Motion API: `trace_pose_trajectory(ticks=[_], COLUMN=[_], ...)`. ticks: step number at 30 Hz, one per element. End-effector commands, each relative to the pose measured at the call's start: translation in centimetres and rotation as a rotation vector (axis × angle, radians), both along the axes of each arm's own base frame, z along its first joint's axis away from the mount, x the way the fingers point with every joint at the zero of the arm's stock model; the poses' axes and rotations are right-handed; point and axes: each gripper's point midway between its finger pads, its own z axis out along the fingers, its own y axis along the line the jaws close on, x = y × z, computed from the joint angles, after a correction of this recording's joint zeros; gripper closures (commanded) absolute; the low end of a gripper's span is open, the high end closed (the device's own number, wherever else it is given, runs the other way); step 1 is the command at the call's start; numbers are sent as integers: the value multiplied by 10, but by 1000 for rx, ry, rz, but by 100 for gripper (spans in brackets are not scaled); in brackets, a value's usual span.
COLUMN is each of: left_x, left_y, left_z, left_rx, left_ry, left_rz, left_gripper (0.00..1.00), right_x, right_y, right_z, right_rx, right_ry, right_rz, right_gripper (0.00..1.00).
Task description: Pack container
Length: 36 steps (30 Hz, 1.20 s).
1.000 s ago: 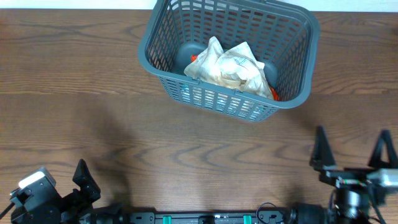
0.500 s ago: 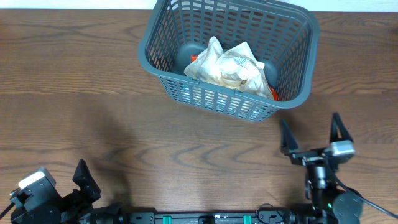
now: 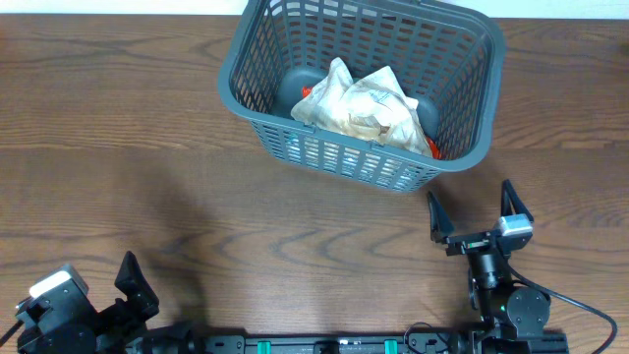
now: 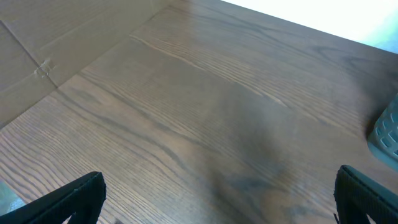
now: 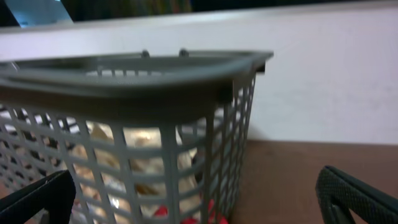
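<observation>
The dark grey lattice basket (image 3: pixel 462 59) stands at the back middle of the table. It also fills the left of the right wrist view (image 5: pixel 137 81). White and tan food packets (image 3: pixel 369 103) with some red ones lie inside it. My right gripper (image 3: pixel 475 208) is open and empty, just in front of the basket's near right corner and pointing at it. My left gripper (image 3: pixel 126 280) is at the near left edge, open and empty over bare wood (image 4: pixel 211 205).
The wooden table (image 3: pixel 147 147) spreads left and in front of the basket. A cardboard sheet (image 4: pixel 56 37) lies beyond the table's edge in the left wrist view. A white wall (image 5: pixel 323 81) stands behind the basket.
My right gripper has swung left and forward from the near right corner toward the basket's near right corner, staying open. The left arm and the basket have not moved.
</observation>
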Motion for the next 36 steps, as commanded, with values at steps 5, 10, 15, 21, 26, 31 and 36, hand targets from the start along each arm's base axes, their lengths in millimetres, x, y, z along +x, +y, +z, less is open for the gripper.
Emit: trace_pose_trajectory(ticks=[5,10,15,21,26,31,36], left_x=[-1,-1,-1,-1,-1,-1,-1], left_y=[1,1,1,1,1,1,1], left_z=[0,0,0,0,0,0,0], left_rx=[0,0,0,0,0,0,0], left_ry=[-1,-1,-1,-1,-1,-1,-1], left_rz=[5,5,5,5,5,5,5], left_gripper=[1,1,1,1,1,1,1], right_x=[2,2,2,2,2,2,2], right_y=[-1,-1,-1,-1,-1,-1,-1], right_z=[-29,-51,-51,-51,-51,-51,-51], right_rx=[-21,-21,-22,-22,-22,-22,-22], right_ry=[107,194,196,196,196,196,196], right_rz=[-9,-7,-8,-8,-8,-8,-8], right_gripper=[1,1,1,1,1,1,1])
